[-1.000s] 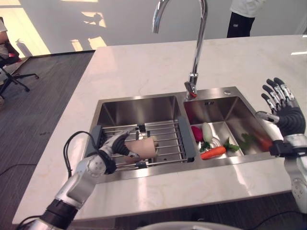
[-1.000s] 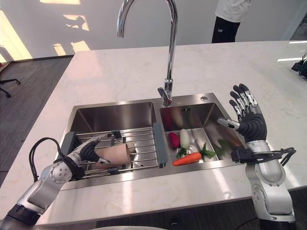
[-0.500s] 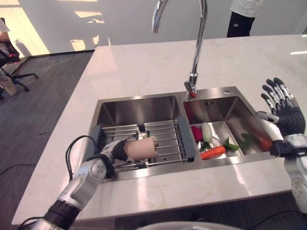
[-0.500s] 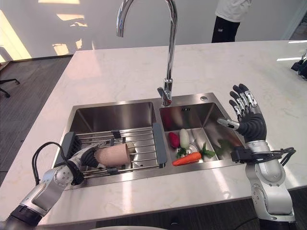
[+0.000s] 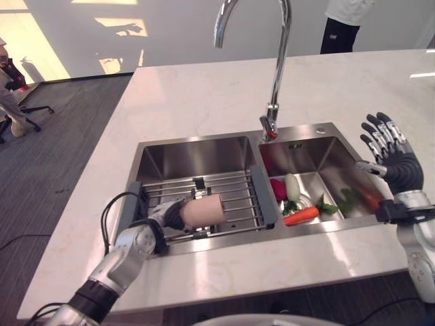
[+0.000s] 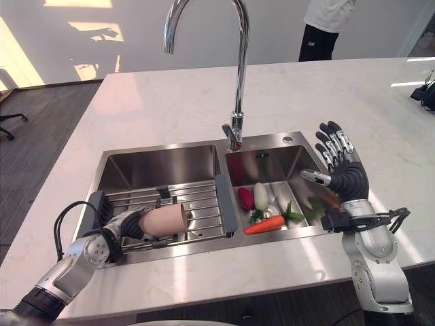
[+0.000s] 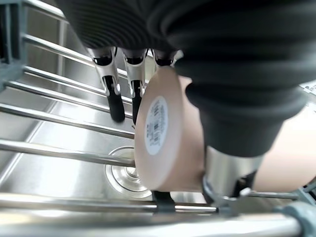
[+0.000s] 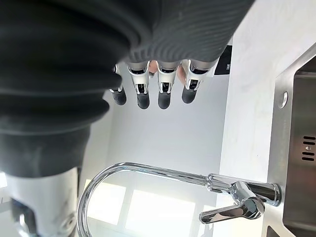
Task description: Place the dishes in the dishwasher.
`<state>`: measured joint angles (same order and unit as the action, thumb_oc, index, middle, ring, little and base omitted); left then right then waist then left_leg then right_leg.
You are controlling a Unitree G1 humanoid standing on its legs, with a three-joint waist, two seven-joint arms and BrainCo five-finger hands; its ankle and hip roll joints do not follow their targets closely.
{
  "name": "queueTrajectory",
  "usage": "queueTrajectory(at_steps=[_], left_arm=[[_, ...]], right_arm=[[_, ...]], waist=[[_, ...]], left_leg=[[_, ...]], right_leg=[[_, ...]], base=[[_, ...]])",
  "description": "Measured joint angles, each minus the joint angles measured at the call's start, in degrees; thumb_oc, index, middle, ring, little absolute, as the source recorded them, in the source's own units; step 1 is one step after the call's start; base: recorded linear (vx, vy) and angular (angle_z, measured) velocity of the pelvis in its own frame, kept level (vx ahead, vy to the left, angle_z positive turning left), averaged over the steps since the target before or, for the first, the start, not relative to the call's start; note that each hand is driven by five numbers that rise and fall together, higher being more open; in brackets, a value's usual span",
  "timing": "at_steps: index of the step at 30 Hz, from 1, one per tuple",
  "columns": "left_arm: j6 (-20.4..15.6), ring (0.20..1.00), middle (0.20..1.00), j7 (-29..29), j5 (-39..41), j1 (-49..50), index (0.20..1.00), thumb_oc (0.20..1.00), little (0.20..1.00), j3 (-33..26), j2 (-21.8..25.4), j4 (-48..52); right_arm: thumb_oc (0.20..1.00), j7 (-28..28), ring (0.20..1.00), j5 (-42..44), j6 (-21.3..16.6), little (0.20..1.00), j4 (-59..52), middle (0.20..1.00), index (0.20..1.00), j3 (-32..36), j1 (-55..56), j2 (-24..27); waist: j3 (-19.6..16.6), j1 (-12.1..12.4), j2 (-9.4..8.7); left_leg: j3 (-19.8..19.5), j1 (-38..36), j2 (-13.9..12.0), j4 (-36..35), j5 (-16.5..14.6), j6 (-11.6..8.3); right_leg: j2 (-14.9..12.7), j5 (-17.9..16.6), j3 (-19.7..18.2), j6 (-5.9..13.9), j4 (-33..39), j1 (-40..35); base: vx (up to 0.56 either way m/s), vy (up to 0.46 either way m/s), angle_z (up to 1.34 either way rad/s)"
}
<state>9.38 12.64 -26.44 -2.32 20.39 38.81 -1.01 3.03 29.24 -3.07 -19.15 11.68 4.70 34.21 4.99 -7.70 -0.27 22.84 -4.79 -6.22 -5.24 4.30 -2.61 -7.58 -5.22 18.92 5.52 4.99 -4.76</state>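
Note:
A beige cup lies on its side on the wire rack across the left sink basin. My left hand holds it by the base end. In the left wrist view its fingers curl down one side of the cup and the thumb presses the other. My right hand is raised at the right edge of the sink, open with fingers spread and nothing in it. In the right wrist view its straight fingers point towards the tap.
The right basin holds a carrot, a red radish, a white radish and greens. A tall curved tap stands behind the sink. A person stands past the counter's far edge. A chair is on the floor at the left.
My left hand has closed round the cup and the cup still lies on the rack. My right hand has drifted slightly left and down.

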Motion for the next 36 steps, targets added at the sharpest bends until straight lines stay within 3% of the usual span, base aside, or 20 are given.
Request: queueTrajectory(at_steps=[7, 11, 12, 15, 21, 24, 25, 27, 28, 29, 30, 31, 32, 33, 34, 35, 36], left_arm=[[-1.7, 0.2, 0.2, -0.3, 0.7, -0.2, 0.2, 0.2, 0.2, -0.1, 0.4, 0.1], [-5.5, 0.2, 0.2, -3.8, 3.0, 0.0, 0.2, 0.2, 0.2, -0.3, 0.1, 0.1], [-8.7, 0.2, 0.2, -6.6, 3.9, 0.9, 0.2, 0.2, 0.2, -2.7, -0.1, 0.2], [-12.2, 0.2, 0.2, -10.7, 5.7, 2.8, 0.2, 0.2, 0.2, -9.2, -0.5, 1.1], [-14.7, 0.2, 0.2, -15.8, 18.8, 8.3, 0.2, 0.2, 0.2, -21.8, -4.0, 6.1], [-21.6, 0.2, 0.2, -15.2, 31.1, 10.6, 0.2, 0.2, 0.2, -27.8, -8.7, 13.9], [-23.3, 0.2, 0.2, -14.5, 33.5, 10.7, 0.2, 0.2, 0.2, -27.7, -9.0, 15.6], [-27.2, 0.2, 0.2, -10.8, 42.3, 10.6, 0.2, 0.2, 0.2, -26.7, -15.3, 21.0], [-28.7, 0.2, 0.2, -9.7, 44.6, 10.1, 0.2, 0.2, 0.2, -25.5, -16.0, 21.5], [-29.0, 0.2, 0.2, -9.0, 46.4, 8.4, 0.2, 0.2, 0.2, -23.7, -16.2, 20.8], [-29.6, 0.2, 0.2, -8.4, 47.8, 6.8, 0.2, 0.2, 0.2, -22.1, -15.9, 20.7], [-29.8, 0.2, 0.2, -8.6, 48.1, 4.6, 0.2, 0.2, 0.2, -22.2, -15.4, 20.9], [-30.3, 0.2, 0.2, -9.9, 49.1, -1.1, 0.2, 0.2, 0.2, -21.0, -14.1, 21.1], [-31.8, 0.2, 0.2, -10.1, 49.9, -3.4, 0.2, 0.2, 0.2, -19.7, -15.2, 21.0], [-31.8, 0.2, 0.2, -10.1, 49.9, -3.4, 0.2, 0.2, 0.2, -19.7, -15.3, 21.0], [-32.5, 0.2, 0.2, -10.6, 50.0, -6.6, 0.2, 0.2, 0.2, -19.1, -16.7, 19.1], [-32.3, 0.2, 0.2, -10.8, 50.0, -9.1, 0.2, 0.2, 0.2, -17.7, -17.2, 17.4]], right_arm=[[1.0, 0.3, 1.0, 0.0, 0.0, 1.0, 0.0, 1.0, 1.0, 0.0, 0.0, 0.0], [1.0, 0.2, 1.0, -0.1, -0.1, 1.0, 0.0, 1.0, 1.0, 0.0, 0.1, -0.1], [1.0, -0.1, 1.0, -1.3, -0.2, 1.0, 0.1, 1.0, 1.0, 0.0, 0.3, -0.1], [1.0, -0.4, 1.0, -2.2, -0.8, 1.0, 0.1, 1.0, 1.0, 0.2, 0.7, -0.1], [1.0, -0.8, 1.0, -2.3, -1.2, 1.0, 0.1, 1.0, 1.0, 0.5, 2.6, -1.3], [1.0, -0.8, 1.0, -2.3, -1.2, 1.0, -1.0, 1.0, 1.0, 1.3, 3.7, -3.2], [1.0, -0.7, 1.0, -2.3, -1.2, 1.0, -1.8, 1.0, 1.0, 1.3, 3.7, -3.3], [1.0, -0.7, 1.0, -2.2, -1.2, 1.0, -4.8, 1.0, 1.0, 2.3, 3.8, -3.2], [1.0, -0.8, 1.0, -2.2, -1.2, 1.0, -4.9, 1.0, 1.0, 2.3, 2.8, -2.9], [1.0, -0.9, 1.0, -2.2, -1.1, 1.0, -3.7, 1.0, 1.0, 1.9, 0.9, -2.1], [1.0, -1.0, 1.0, -2.2, -1.1, 1.0, -3.1, 1.0, 1.0, 1.4, -1.0, -0.4], [1.0, -1.0, 1.0, -2.1, -1.3, 1.0, -2.2, 1.0, 1.0, 0.2, -3.0, 0.7], [1.0, -1.0, 1.0, -2.1, -1.4, 1.0, -1.0, 1.0, 1.0, 0.0, -6.1, 1.7], [1.0, -1.2, 1.0, -2.2, -2.7, 1.0, -1.8, 1.0, 1.0, 0.4, -7.8, 2.5], [1.0, -1.2, 1.0, -2.2, -2.8, 1.0, -1.8, 1.0, 1.0, 0.4, -7.7, 2.5], [1.0, -1.7, 1.0, -3.4, -3.8, 1.0, -2.6, 1.0, 1.0, 2.3, -5.3, 1.4], [1.0, -2.2, 1.0, -3.6, -3.8, 1.0, -2.8, 1.0, 1.0, 3.5, -4.0, 1.6]], waist=[[0.0, 0.1, 0.0], [0.0, 0.1, -0.04], [0.0, 0.3, -0.13], [0.0, 0.4, -0.24], [-0.4, 1.8, -1.36], [-0.8, 2.5, -2.15], [-0.8, 2.8, -1.9], [-1.1, 3.5, -0.87], [-1.0, 4.1, -0.34], [-0.9, 4.3, 0.0], [-0.7, 4.3, 0.1], [-0.7, 3.3, -2.68], [1.1, 3.1, -7.16], [2.3, 0.8, -3.0], [2.3, 0.7, -2.89], [3.0, -3.3, 2.05], [3.2, -4.2, 3.67]], left_leg=[[0.0, 0.2, 0.0, 0.0, -0.1, -0.25], [0.0, 0.2, 0.0, 0.0, 0.0, 0.0], [-0.1, 0.2, 0.0, 0.0, 0.0, 0.0], [-0.2, 0.2, -0.1, 0.0, 0.0, 0.01], [-0.5, 0.4, -0.5, 0.0, 0.2, -0.19], [-1.1, 0.7, -1.1, 0.0, 0.5, -0.7], [-1.7, 0.8, -1.2, 0.0, 0.6, -0.88], [-2.0, 3.3, -1.4, 0.7, 2.1, -1.07], [-2.1, 4.2, -1.4, 0.6, 3.1, -1.01], [-1.8, 5.4, -1.6, 0.9, 4.4, -1.52], [-0.9, 6.4, -1.5, 0.3, 7.3, -5.92], [-0.4, 9.4, -0.9, 2.3, 9.6, -13.39], [5.2, 18.6, -4.6, 36.2, 0.4, -6.33], [5.5, 11.5, -9.3, 50.1, -8.5, -8.7], [5.4, 11.3, -9.2, 50.1, -8.6, -8.75], [4.1, 2.6, -4.4, 37.8, -15.4, -9.83], [5.4, -0.7, -2.4, 27.9, -18.6, -5.57]], right_leg=[[0.0, 0.0, 0.0, 0.01, 0.0, 0.1], [0.0, 0.0, 0.1, 0.0, 0.0, 0.1], [0.0, 0.0, 0.1, 0.0, 0.0, 0.1], [0.1, 0.0, 0.3, 0.03, 0.0, 0.0], [0.4, 0.3, 0.7, -0.22, 0.0, -0.3], [1.0, 0.6, 1.5, -0.6, 0.0, -0.5], [1.1, 0.6, 1.9, -0.64, 0.0, -0.6], [1.3, 0.9, 2.4, -0.42, 0.0, 1.4], [2.0, 0.3, 2.6, -1.13, -0.1, 2.4], [1.8, -0.4, 3.2, -2.23, -0.1, 3.1], [1.9, -0.7, 4.7, -4.34, -0.6, 4.5], [-1.8, -0.3, 5.3, -8.05, -2.3, 8.0], [-4.5, -3.0, 5.5, -8.7, -1.4, 9.4], [-2.7, -4.0, 6.0, -6.1, -1.0, 7.1], [-2.7, -4.0, 6.1, -6.08, -1.0, 7.1], [-2.5, -4.0, 8.3, -5.58, -5.0, 8.8], [-3.4, -3.7, 8.6, -5.09, -7.7, 10.6]], base=[[0.0, 0.0, 0.0], [0.0, -0.009, 0.0], [-0.01, -0.046, 0.0], [-0.02, -0.091, 0.02], [-0.02, -0.18, 0.04], [-0.1, -0.184, 0.13], [-0.27, -0.178, 0.22], [-0.4, -0.093, 0.17], [-0.51, -0.085, 0.11], [-0.54, 0.003, 0.24], [-0.55, 0.093, 0.33], [-0.42, 0.214, 0.38], [-0.47, 0.557, 0.21], [-0.44, 0.716, 0.1], [-0.37, 0.683, 0.33], [-0.3, 0.612, 0.66], [-0.34, 0.574, 0.79]])
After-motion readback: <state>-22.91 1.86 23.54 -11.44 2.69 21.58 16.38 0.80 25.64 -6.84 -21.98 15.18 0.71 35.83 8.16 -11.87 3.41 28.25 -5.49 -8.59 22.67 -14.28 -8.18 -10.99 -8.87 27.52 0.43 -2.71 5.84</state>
